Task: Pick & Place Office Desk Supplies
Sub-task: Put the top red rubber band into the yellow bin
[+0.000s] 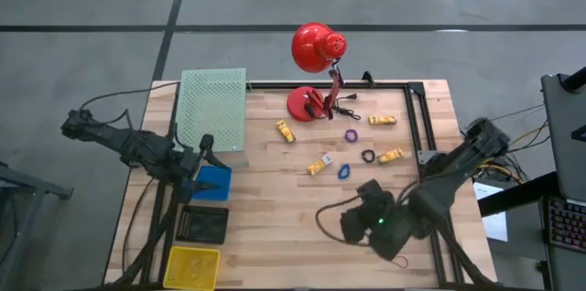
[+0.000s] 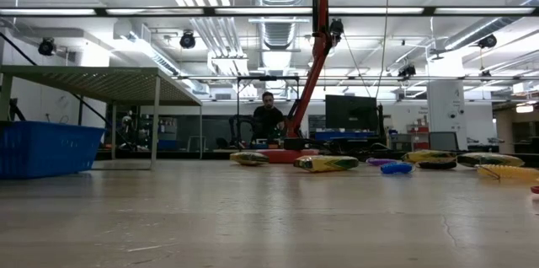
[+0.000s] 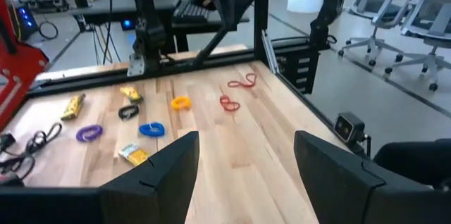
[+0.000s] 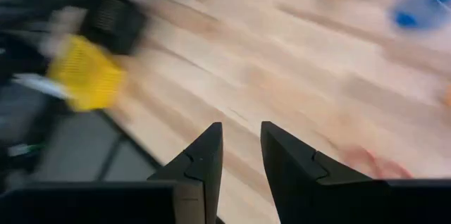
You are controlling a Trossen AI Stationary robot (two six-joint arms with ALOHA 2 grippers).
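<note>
Nearest the front edge of the worktop, a yellow tray sits at the left corner, with a black tray just beyond it and a blue bin beyond that. The left gripper hovers by the blue bin at the left side, its fingers spread wide with nothing between them. The right gripper hangs high over the front right of the worktop, its fingers drawn close together with only a narrow gap, and nothing gripped; bare wood shows through that gap. A thin red rubber band lies on the wood close ahead of it, blurred.

Further back, the supplies lie scattered across the middle right: a yellow piece beside a blue ring, a black ring and another yellow piece to their right. Behind those, a purple ring, a yellow piece to its left, and one more yellow piece near the back rail. All rest flat on the wood, apart from one another.

At the back, the red desk lamp stands on its round base, and a green mesh panel covers the rear left corner. In the room beyond, a person sits at a desk.
</note>
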